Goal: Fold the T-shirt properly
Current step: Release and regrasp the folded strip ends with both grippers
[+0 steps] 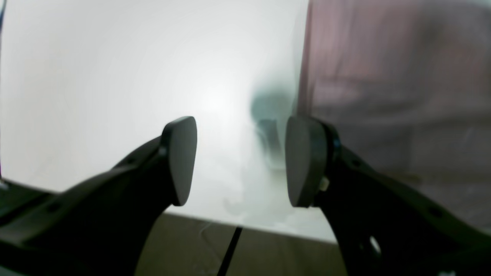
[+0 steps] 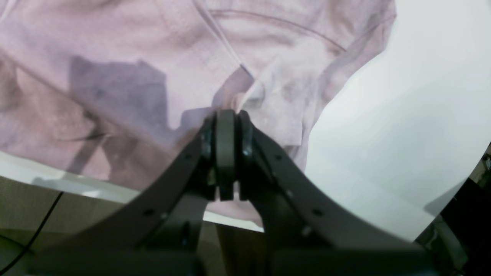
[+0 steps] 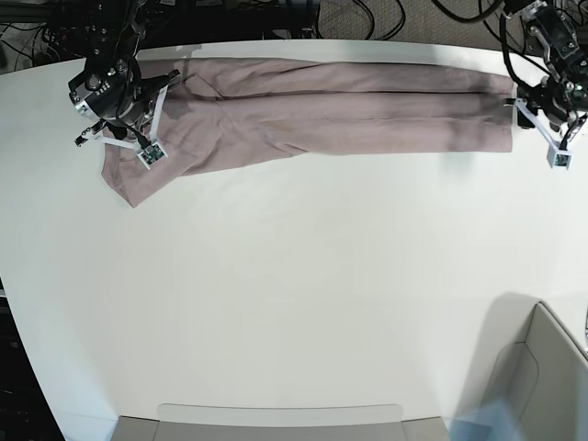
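The mauve-pink T-shirt [image 3: 322, 110] lies folded into a long strip along the far side of the white table [image 3: 294, 276]. My right gripper [image 2: 226, 115] is at the strip's left end [image 3: 129, 129]. Its jaws are shut, and a raised fold of the T-shirt [image 2: 268, 76] is pinched at their tips. My left gripper [image 1: 241, 161] is at the strip's right end [image 3: 544, 115]. It is open and empty, well above bare table. The T-shirt's edge [image 1: 402, 96] lies below its right finger [image 1: 303, 161].
A grey bin [image 3: 542, 367] stands at the near right corner, and a grey tray edge [image 3: 276, 418] lies along the near side. Cables [image 3: 386, 18] lie beyond the far edge. In the left wrist view the table edge [image 1: 268, 226] runs just under the fingers.
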Robot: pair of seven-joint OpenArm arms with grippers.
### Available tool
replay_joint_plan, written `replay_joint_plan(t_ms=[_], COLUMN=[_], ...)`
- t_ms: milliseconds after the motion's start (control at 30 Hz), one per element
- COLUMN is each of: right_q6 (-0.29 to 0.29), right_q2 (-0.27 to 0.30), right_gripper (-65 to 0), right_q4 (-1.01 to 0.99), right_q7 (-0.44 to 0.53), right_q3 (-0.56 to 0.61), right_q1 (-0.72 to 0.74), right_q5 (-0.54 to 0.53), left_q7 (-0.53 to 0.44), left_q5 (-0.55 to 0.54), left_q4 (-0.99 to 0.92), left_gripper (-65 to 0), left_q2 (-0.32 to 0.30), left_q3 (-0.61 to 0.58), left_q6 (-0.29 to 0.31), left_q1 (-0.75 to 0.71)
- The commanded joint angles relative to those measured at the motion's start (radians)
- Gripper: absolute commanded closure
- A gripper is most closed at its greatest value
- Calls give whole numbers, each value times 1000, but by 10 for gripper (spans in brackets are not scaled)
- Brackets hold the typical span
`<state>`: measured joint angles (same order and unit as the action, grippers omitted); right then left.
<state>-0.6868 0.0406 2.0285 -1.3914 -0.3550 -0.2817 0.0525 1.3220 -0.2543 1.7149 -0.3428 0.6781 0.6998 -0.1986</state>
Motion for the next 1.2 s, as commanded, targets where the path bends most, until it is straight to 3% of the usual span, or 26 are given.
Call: replay_joint_plan(t_ms=[0, 500, 633, 900, 1167], right_q6=[-11, -11, -11, -11, -11], right_q2=[5, 3, 3, 0, 3], right_gripper=[0, 0, 0, 0, 0], right_q4=[7, -1, -1, -1, -1], right_q7=[-5, -4, -3, -3, -3], right_q3=[-2, -3, -3, -3, -3], right_q1=[8, 2, 2, 2, 2], right_q5=[4, 4, 4, 4, 4], left_q7=[6, 31, 37, 38, 46], left_q5=[2, 2, 2, -7, 2], left_q4=[-14, -100, -102, -100, -100], left_gripper=[-366, -366, -366, -340, -337], left_q2=[-12, -6, 24, 43, 11], left_q3=[1, -4, -5, -102, -21], left_q6=[-2, -2, -2, -2, -2], left_q1=[-2, 38, 38, 1, 40])
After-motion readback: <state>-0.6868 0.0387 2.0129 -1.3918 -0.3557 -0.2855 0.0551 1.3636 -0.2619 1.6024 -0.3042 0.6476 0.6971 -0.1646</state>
